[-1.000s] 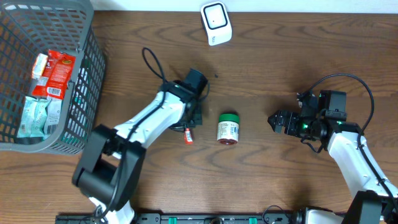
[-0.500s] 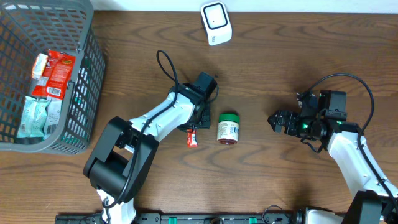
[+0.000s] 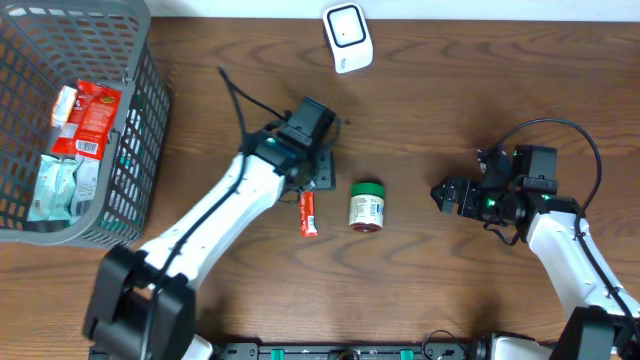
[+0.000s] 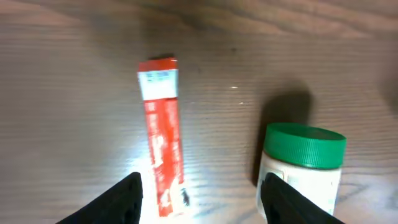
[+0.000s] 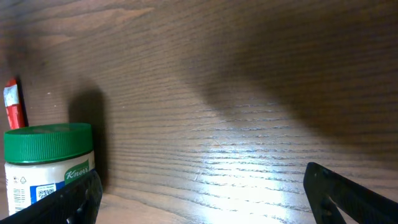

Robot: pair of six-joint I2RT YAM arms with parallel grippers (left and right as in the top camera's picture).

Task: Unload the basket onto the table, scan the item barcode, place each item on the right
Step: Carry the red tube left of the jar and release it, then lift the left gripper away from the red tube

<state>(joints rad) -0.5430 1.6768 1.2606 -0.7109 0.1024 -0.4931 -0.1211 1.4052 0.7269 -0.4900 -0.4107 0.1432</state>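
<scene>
View from above a dark wooden table, two robot arms reaching in. A small green-lidded jar (image 3: pixel 367 208) lies on its side near the middle. Just beside the jar on its left, not touching it, a red stick packet (image 3: pixel 309 213) lies flat on the wood; it looks like the item to be scanned. The left gripper (image 3: pixel 314 182) hangs directly above the packet's far end. The left wrist view shows its fingers spread wide to either side of the packet, pinching nothing, probably placed to come down on it or to pull away.

The right gripper (image 3: pixel 441 194) sits well apart on the jar's right, low over the table and aimed at the jar. Its fingers are fully spread and empty, seemingly waiting.

A white barcode scanner (image 3: pixel 347 37) stands beyond the jar at the table's far edge, so neither item is near it yet.

Far to the jar's left, a grey mesh basket (image 3: pixel 148 120) holds more goods: a red snack packet (image 3: pixel 93 118) and pale green pouches (image 3: pixel 58 187).
</scene>
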